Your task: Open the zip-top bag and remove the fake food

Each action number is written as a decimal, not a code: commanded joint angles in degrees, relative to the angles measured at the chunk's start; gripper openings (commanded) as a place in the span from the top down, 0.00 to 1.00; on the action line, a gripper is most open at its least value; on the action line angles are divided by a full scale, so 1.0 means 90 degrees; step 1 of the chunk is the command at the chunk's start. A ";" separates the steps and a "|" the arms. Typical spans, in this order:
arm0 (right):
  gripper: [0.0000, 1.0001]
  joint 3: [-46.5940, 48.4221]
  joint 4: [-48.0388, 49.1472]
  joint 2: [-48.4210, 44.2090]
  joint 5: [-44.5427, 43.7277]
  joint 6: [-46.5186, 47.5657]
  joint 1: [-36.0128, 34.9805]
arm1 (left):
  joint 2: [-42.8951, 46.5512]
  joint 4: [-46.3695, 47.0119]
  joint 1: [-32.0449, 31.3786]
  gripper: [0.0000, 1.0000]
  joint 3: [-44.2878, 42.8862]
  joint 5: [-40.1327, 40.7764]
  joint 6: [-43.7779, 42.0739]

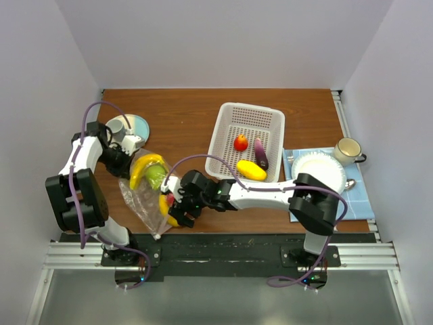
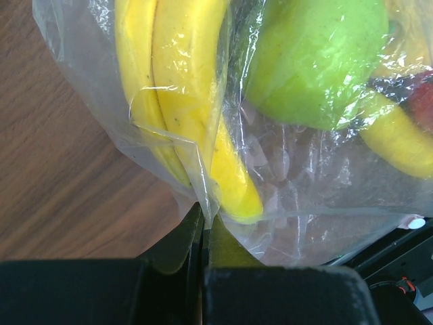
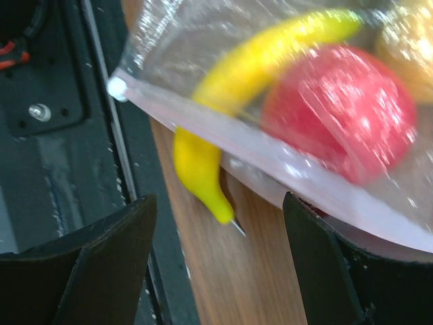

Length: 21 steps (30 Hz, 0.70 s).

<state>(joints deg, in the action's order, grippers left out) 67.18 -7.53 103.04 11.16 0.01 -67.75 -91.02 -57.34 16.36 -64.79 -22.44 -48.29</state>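
**Bag pinched at one side, zipper edge ahead of open jaws**

The zip-top bag (image 1: pixel 143 200) lies on the table left of the basket (image 1: pixel 223 132) and nearer the arms' bases than the basket is. Loaded with fake food: yellow bananas (image 1: pixel 145 168), a green fruit (image 1: pixel 157 178) and a red round fruit (image 3: pixel 338 108). One banana tip shows past the zipper strip (image 3: pixel 270 169); cannot tell whether it is actually out of the mouth.

Left gripper (image 2: pixel 204 218): clamped on a fold of the bag's film on the side away from the basket, no gap between the fingers. Right gripper (image 3: pixel 218 203): reaches from the basket side, jaws apart in front of the zipper edge, holding nothing.

Handling, as judged:
- Film is thin, soft and slick. It will likely stretch or slide out of a shallow pinch.
- The strip is the stiffest part, so that is the best place to take hold.
- The pieces look light, hard and glossy, and free to roll. Grip a banana across its narrow section.

Already in the basket: a red fruit (image 1: pixel 241 142), an eggplant (image 1: pixel 260 154) and a yellow-orange piece (image 1: pixel 251 170).
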 commanded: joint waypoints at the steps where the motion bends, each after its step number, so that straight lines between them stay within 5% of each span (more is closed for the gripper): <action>1: 0.19 0.0494 0.0465 0.0259 0.0645 -0.0226 0.0018 | -0.0033 0.0209 0.0008 1.00 0.0022 -0.0075 0.0141; 13: 0.13 0.1500 -0.0167 0.1528 0.0598 -0.0109 -0.0148 | -0.0111 0.0200 0.0008 1.00 -0.0095 -0.0124 0.0249; 18: 0.23 0.1394 -0.0383 0.1617 0.0079 -0.0118 -0.0149 | -0.0091 0.0190 0.0008 1.00 -0.0027 -0.0173 0.0219; 21: 0.39 0.1033 -0.0297 0.1228 -0.0311 -0.0128 -0.0148 | -0.0062 0.0190 0.0008 1.00 -0.0017 -0.0095 0.0200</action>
<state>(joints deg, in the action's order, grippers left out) 78.83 -8.10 118.06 13.63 -1.15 -69.08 -91.50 -56.21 16.36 -64.79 -22.52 -47.03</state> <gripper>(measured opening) 0.668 0.015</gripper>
